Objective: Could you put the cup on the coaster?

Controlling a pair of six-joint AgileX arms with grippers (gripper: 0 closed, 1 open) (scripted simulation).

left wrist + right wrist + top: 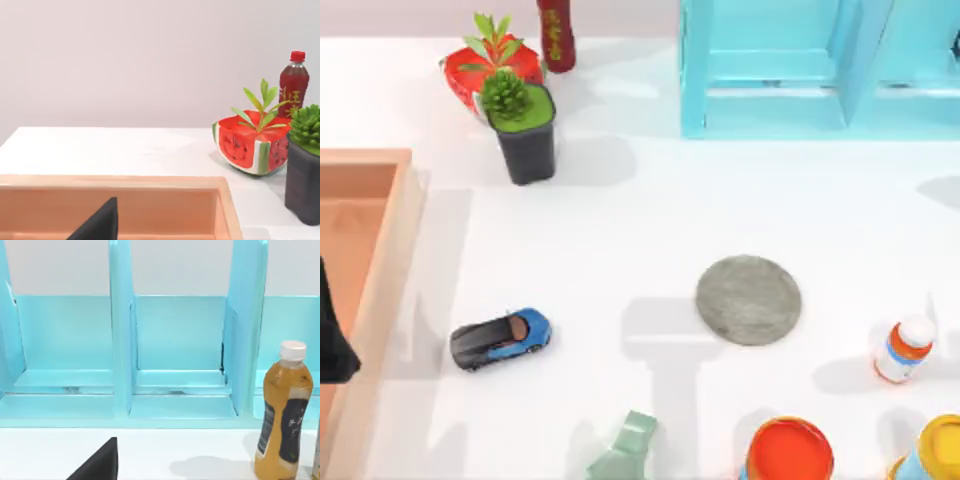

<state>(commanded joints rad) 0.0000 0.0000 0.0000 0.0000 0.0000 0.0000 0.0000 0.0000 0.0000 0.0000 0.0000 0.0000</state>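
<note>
The coaster (749, 299), a flat mottled grey disc, lies bare on the white table right of centre. The cup is out of view. My left gripper (332, 340) is a dark shape at the table's left edge, above the wooden tray (380, 250). In the left wrist view a black part of it (100, 226) hangs over the tray's inside (165, 210). A black part of my right gripper (100, 465) faces the blue shelf unit (120, 340), above the white tabletop.
A blue-black toy car (500, 339) sits left of the coaster. A black plant pot (525, 130), a watermelon piece (470, 75) and a red bottle (556, 35) stand at the back left. Along the front are a mint-green object (625, 450), an orange lid (788, 450) and a small bottle (903, 348).
</note>
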